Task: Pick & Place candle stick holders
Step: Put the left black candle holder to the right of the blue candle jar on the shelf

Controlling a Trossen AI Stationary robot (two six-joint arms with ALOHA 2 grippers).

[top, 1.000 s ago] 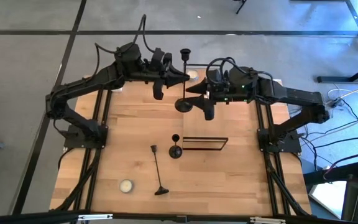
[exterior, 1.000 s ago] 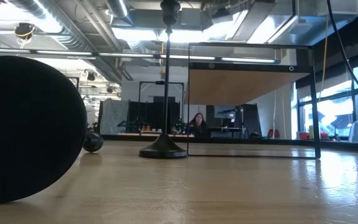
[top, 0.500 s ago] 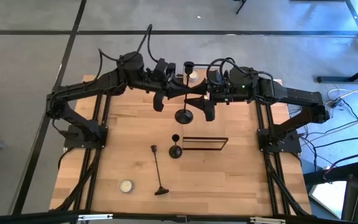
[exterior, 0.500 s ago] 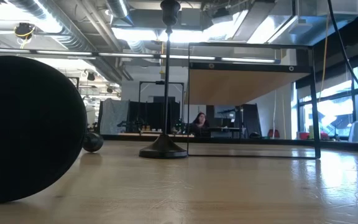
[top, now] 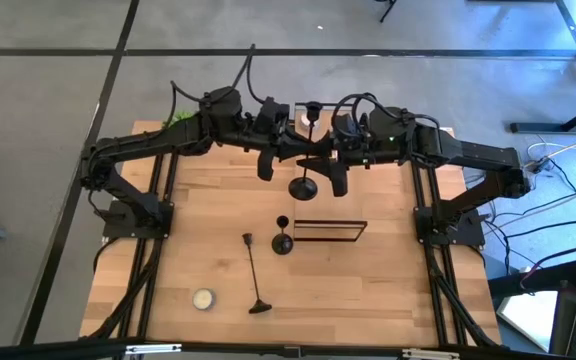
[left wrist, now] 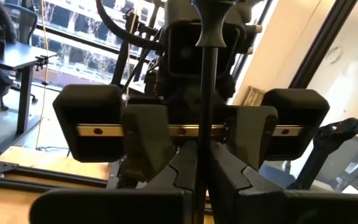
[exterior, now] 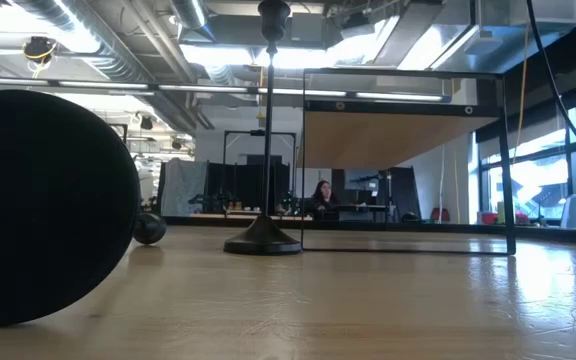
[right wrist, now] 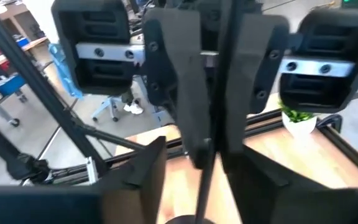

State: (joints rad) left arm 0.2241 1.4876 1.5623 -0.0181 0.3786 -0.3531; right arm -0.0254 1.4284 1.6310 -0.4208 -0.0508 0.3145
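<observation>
Left gripper [top: 298, 155] at rear centre of counter [top: 388, 290]: its fingers [left wrist: 185, 177] pinched tight on the thin stem of a tall black metal candle stick holder [top: 308, 150], round base + small top cup. I see the holder hanging clear of the wood, between both arms; stem tilted in high view, cup toward rear edge, base [top: 302, 186] toward me.

Right gripper [top: 320, 157] meets it head-on from the opp. side. Its fingers [right wrist: 185, 112] sit either side of the same stem at a narrow-to-mid gap; can't tell if the pads touch the metal yet. Both grippers nose to nose, nearly touching.

Outward, mid-counter: tall black metal holder [top: 282, 240] upright, just beside the left end of a black wire rectangular frame [top: 330, 230]. In low view the frame [exterior: 408, 160] stands upright w/ a holder's stem and base [exterior: 264, 240] next to it.

Nearer front edge: third tall black holder [top: 254, 275] lying flat, base toward the front. A big black disc [exterior: 48, 205] fills the left of low view, prob. that base, can't confirm.

Small round white candle [top: 203, 298] front-left, well apart from the rest. Small green potted plant [top: 180, 120] at rear-left corner, partly behind left arm; white pot seen in right wrist view [right wrist: 300, 121].

Person seated at desk in room behind [exterior: 320, 195].
</observation>
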